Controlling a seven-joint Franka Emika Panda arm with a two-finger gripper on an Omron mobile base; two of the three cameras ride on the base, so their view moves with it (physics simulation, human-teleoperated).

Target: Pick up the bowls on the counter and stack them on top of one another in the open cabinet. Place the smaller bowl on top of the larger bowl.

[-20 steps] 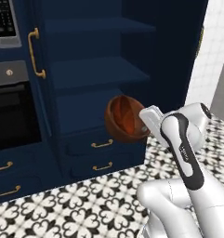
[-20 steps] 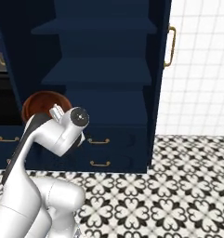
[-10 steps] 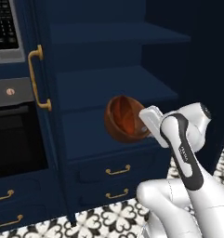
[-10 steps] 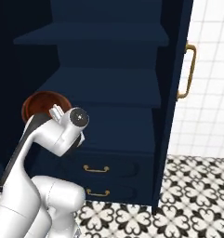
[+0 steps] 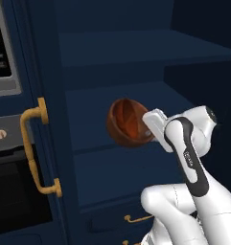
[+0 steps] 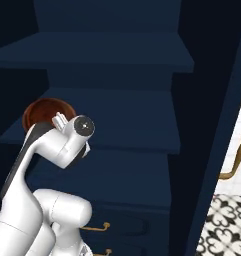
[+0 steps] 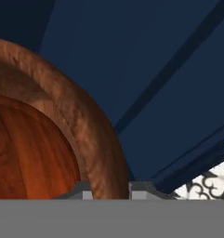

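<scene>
My gripper [image 5: 151, 127] is shut on the thick rim of the larger bowl [image 5: 128, 122], a glossy reddish-brown bowl held tilted on its side in the air. It hangs in front of the middle shelf [image 5: 112, 107] of the open cabinet [image 6: 117, 55], just outside the shelf's front edge. From the right, the larger bowl [image 6: 42, 111] peeks out behind the hand. In the hand view the bowl's rim [image 7: 92, 139] runs down between the fingertips of the gripper [image 7: 108, 188]. The smaller bowl and the counter are out of view.
The cabinet door with its curved brass handle [image 5: 36, 150] stands at the left, beside an oven front [image 5: 6, 191]. Another brass handle [image 6: 236, 162] is at the right. Drawers with brass pulls [image 6: 96, 227] lie below the shelves. Patterned floor tiles [image 6: 227, 225] show at the lower right.
The whole picture has grown: the base has driven closer to the cabinet, so the shelves loom larger. The bowl stays in the gripper in the same pose.
</scene>
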